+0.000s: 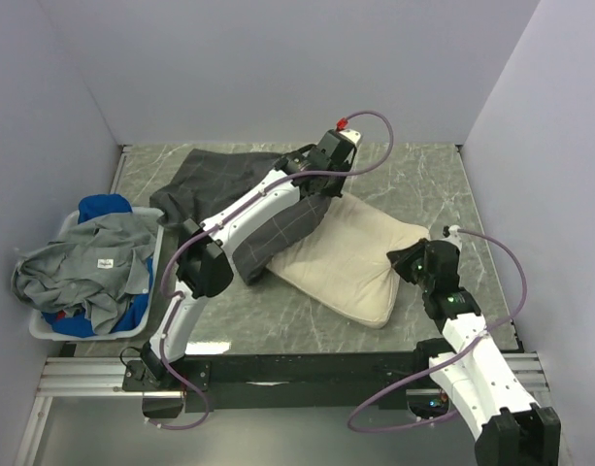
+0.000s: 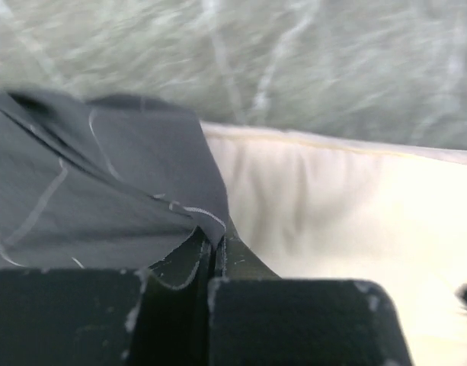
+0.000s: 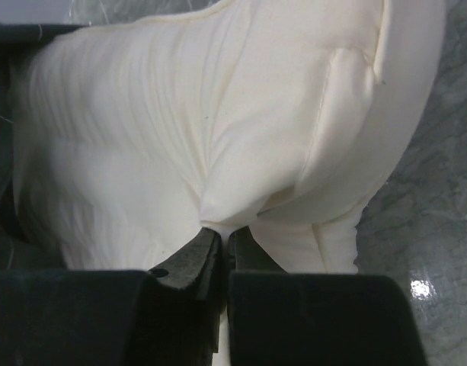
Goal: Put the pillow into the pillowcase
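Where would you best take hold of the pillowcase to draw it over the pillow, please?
Grip the pillowcase at its edge beside the pillow, coming from above. The cloth lies rumpled, and that edge is lifted in a fold that can be pinched. The left tool is shut on it there.

Top external: high behind the arm bases (image 1: 161, 374), angled down, wide and far, whole table (image 1: 433, 184) in frame, bases along the bottom edge. Left wrist: right behind the left gripper (image 2: 215, 248) at bottom centre, very close, blurry, facing pillowcase (image 2: 103, 206) at left and pillow (image 2: 340, 221) at right. Right wrist: same setup behind the right gripper (image 3: 224, 236), close on the pillow's corner. All three views share the pillow; top and left wrist share the pillowcase.
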`<action>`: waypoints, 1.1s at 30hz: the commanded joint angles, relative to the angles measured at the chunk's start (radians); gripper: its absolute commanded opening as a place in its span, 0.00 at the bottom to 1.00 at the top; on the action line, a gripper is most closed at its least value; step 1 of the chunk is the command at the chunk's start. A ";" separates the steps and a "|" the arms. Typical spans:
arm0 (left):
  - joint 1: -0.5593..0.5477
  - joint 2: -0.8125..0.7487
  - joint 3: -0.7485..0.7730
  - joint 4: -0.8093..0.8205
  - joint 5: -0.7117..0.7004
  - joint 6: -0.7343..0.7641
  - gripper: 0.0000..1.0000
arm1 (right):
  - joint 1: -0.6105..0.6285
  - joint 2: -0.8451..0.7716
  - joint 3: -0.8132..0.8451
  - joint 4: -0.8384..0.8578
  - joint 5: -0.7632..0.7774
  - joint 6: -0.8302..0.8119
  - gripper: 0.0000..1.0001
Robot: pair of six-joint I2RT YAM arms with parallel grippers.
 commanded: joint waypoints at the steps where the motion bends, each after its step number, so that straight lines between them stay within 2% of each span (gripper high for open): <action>1: -0.040 -0.079 -0.051 0.204 0.214 -0.080 0.02 | 0.031 0.006 0.074 0.052 0.009 0.048 0.00; 4: -0.040 -0.033 -0.026 0.135 0.185 -0.065 0.06 | 0.017 0.020 0.057 0.040 0.055 0.033 0.00; 6: -0.041 -0.029 -0.040 0.110 0.124 -0.064 0.33 | 0.001 0.015 0.036 0.063 0.047 0.042 0.00; 7: -0.041 -0.044 -0.095 0.110 0.090 -0.074 0.45 | -0.003 0.018 0.022 0.067 0.047 0.043 0.06; 8: -0.041 -0.108 -0.141 0.142 0.021 -0.096 0.70 | -0.009 0.025 0.020 0.069 0.046 0.031 0.27; 9: -0.041 -0.152 -0.196 0.170 -0.004 -0.106 0.81 | -0.013 0.041 0.022 0.054 0.041 0.017 0.39; 10: -0.041 -0.201 -0.309 0.200 -0.025 -0.113 0.86 | -0.015 0.048 0.029 0.045 0.036 -0.001 0.52; 11: -0.040 -0.247 -0.362 0.233 -0.059 -0.133 0.90 | -0.016 0.052 0.032 0.031 0.033 -0.036 0.78; 12: -0.040 -0.339 -0.408 0.239 -0.144 -0.149 0.91 | -0.015 0.048 0.034 -0.006 0.036 -0.055 0.88; 14: -0.038 -0.428 -0.534 0.236 -0.235 -0.225 0.93 | -0.015 0.029 0.029 -0.050 0.056 -0.099 1.00; 15: -0.037 -0.519 -0.580 0.239 -0.309 -0.260 0.94 | -0.016 0.008 0.026 -0.098 0.093 -0.107 1.00; 17: -0.035 -0.616 -0.753 0.282 -0.335 -0.332 0.96 | -0.016 -0.018 0.005 -0.136 0.099 -0.101 1.00; 20: -0.029 -0.821 -0.958 0.302 -0.388 -0.441 0.95 | -0.018 -0.080 -0.041 -0.162 0.035 -0.089 1.00; 23: -0.028 -0.954 -1.142 0.293 -0.418 -0.544 0.92 | -0.020 -0.159 -0.079 -0.169 -0.049 -0.072 1.00; 28: -0.034 -1.110 -1.469 0.400 -0.337 -0.615 0.86 | -0.019 -0.201 -0.142 -0.086 -0.181 -0.035 1.00; 30: -0.034 -1.153 -1.541 0.516 -0.268 -0.594 0.85 | -0.018 -0.179 -0.144 -0.078 -0.204 -0.039 1.00; 33: -0.034 -1.138 -1.594 0.524 -0.295 -0.629 0.86 | -0.015 -0.166 -0.156 -0.055 -0.231 -0.040 1.00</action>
